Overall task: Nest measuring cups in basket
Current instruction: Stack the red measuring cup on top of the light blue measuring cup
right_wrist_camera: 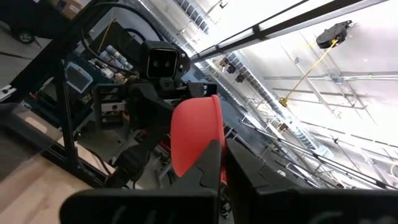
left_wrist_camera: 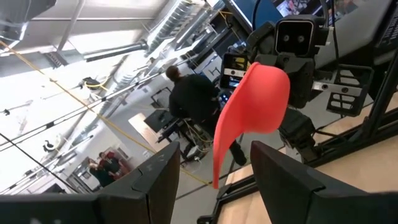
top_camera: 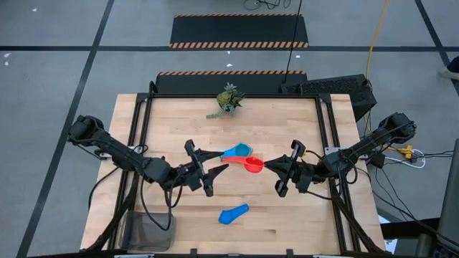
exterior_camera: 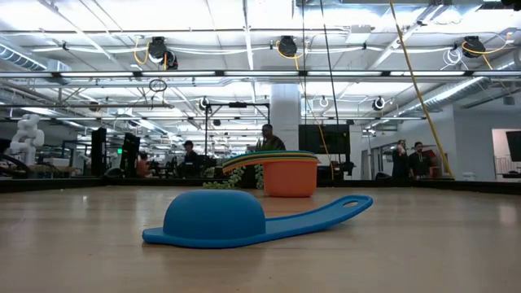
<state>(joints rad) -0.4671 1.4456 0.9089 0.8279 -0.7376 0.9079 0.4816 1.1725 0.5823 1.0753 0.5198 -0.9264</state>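
Holding the red plastic measuring cup by its bowl, my right gripper is clamped shut, offering the handle to my left gripper, half open beside it; the dark mesh basket sits well apart.

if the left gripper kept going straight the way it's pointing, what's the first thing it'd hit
Probably the red measuring cup, which is directly ahead of the left gripper and is held by the right gripper. Beyond it stands the right arm; depth is hard to judge.
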